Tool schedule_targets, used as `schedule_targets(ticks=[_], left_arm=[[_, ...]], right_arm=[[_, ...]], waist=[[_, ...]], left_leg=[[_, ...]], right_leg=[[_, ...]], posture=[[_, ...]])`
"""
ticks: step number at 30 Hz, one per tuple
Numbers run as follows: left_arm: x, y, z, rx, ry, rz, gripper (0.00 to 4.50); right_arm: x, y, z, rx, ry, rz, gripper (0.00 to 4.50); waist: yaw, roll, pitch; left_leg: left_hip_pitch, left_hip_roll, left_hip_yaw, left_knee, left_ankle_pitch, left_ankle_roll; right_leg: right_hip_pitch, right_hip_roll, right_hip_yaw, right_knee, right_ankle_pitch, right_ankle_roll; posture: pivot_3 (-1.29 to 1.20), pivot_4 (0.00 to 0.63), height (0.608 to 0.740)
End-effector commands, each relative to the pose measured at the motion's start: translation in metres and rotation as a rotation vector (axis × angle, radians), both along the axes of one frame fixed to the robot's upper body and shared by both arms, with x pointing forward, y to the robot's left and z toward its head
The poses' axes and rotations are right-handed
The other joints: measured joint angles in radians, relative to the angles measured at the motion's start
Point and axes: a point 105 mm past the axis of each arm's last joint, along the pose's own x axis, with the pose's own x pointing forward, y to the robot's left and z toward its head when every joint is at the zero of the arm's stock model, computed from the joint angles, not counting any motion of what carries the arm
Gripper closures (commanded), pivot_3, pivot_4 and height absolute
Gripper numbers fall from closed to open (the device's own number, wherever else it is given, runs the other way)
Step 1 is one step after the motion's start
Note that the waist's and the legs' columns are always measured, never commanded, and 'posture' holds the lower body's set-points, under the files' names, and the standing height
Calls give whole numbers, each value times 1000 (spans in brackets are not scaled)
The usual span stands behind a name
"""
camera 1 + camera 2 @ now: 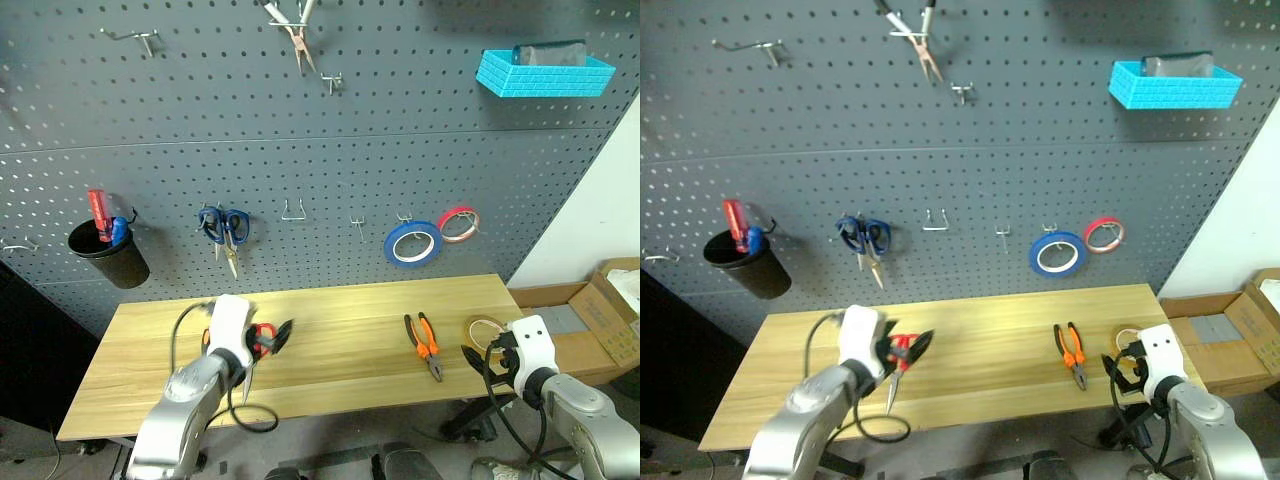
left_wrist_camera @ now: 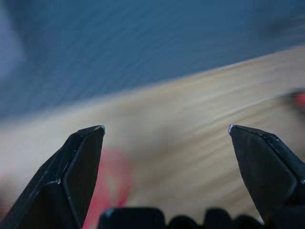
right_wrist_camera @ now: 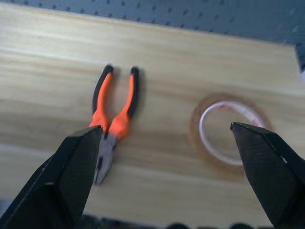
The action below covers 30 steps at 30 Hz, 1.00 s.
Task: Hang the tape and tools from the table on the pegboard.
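Orange-handled pliers (image 3: 110, 123) and the yellow tape (image 3: 228, 131) lie on the table (image 1: 340, 330) at right, where our right gripper (image 3: 169, 181) hovers released. Our left gripper (image 1: 283, 332), also released, is above red scissors (image 1: 898, 352).

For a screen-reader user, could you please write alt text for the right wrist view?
The open right pincer hovers over the wooden table, with orange-and-black pliers lying flat beside a thin ring of tape. The dark pegboard runs along the table's far edge.
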Motion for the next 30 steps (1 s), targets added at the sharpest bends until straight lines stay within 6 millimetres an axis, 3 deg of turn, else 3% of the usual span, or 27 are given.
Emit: schedule_targets(ticks=[1, 6, 11, 16, 25, 30], left_arm=[[10, -32, 7, 15, -29, -230, 7], [28, -95, 17, 65, -100, -579, 7], [30, -134, 14, 125, -129, -816, 7], [30, -152, 13, 152, -145, -927, 7], [29, -180, 14, 168, -176, -1046, 7], [31, -186, 16, 186, -196, -1078, 7]], right_arm=[[10, 3, 1, -17, -7, 46, 0], [26, -2, -10, 9, 59, 74, 0], [45, -8, -12, 1, 64, 84, 0], [56, -9, -12, -12, 67, 104, 0], [76, -21, -18, -55, 70, 105, 0], [84, -27, -23, -58, 81, 81, 0]], waist=[[-11, 3, 3], [-22, 0, 21], [-31, 1, 58], [-38, 1, 108], [-36, 1, 157], [-36, 0, 172]], left_leg=[[0, 0, 0, -1, 0, 0], [-1, -1, 1, 0, -1, 2], [0, -2, 1, 1, -3, 6], [-3, -1, 2, 1, -6, 10], [-6, -3, 3, 3, -9, 16], [-19, -3, 3, 9, -10, 17]], right_leg=[[0, 0, 0, 0, 0, 0], [0, 0, 2, -1, 1, -4], [1, 0, 3, -1, 1, -3], [-3, 0, 5, 0, 2, -3], [-9, -10, 15, 0, 0, 4], [-21, -12, 15, 3, 1, 7]], posture=[[-231, 66, 740], [-238, 103, 740], [-251, 167, 740], [-259, 220, 740], [-245, 272, 740], [-223, 282, 740]])
